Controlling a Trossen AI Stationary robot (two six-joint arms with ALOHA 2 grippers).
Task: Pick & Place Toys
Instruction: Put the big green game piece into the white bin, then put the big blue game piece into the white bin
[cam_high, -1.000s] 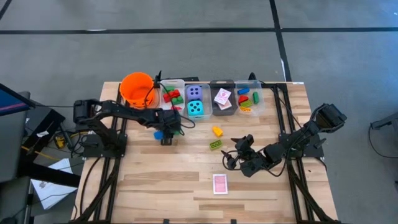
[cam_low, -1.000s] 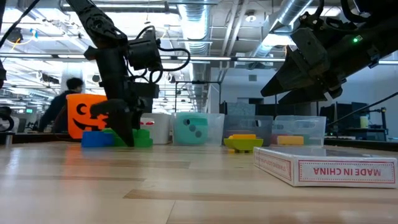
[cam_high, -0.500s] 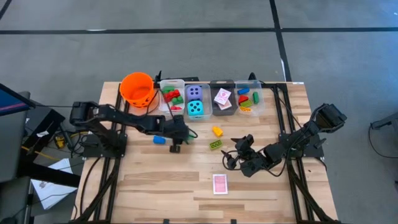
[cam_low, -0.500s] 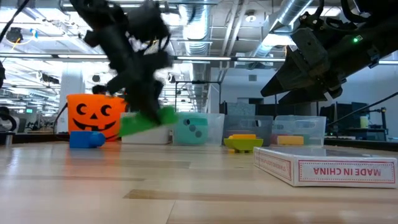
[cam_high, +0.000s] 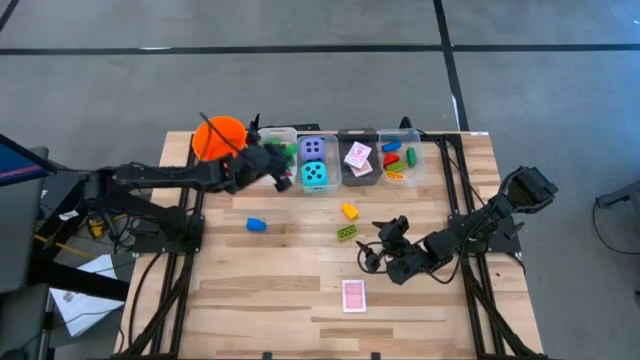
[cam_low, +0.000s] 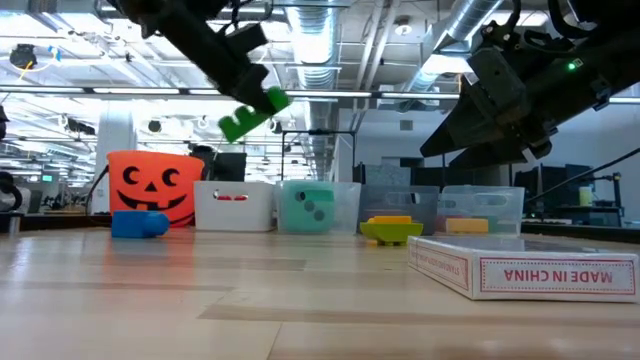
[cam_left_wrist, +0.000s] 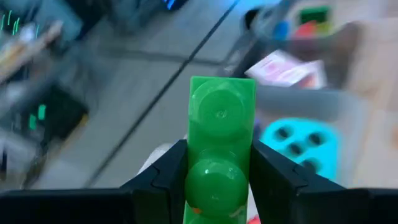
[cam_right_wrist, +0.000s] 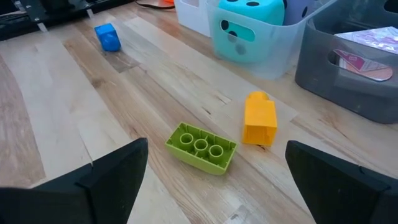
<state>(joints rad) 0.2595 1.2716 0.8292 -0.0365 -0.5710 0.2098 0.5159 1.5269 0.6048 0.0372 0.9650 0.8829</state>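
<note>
Low view: left gripper, clamped on the green brick (right gripper gaping idle), could drop it short of the bin.

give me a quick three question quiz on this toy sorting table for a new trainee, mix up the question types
1. True or false: the left hand holds a green brick in the air.
2. Which brick lies on the table nearest the orange bucket? A) blue B) yellow C) lime
3. Fill in: the card box lies on the table in front of the ____ hand, which is open.

Key:
1. True.
2. A, the blue brick.
3. Right.
</note>
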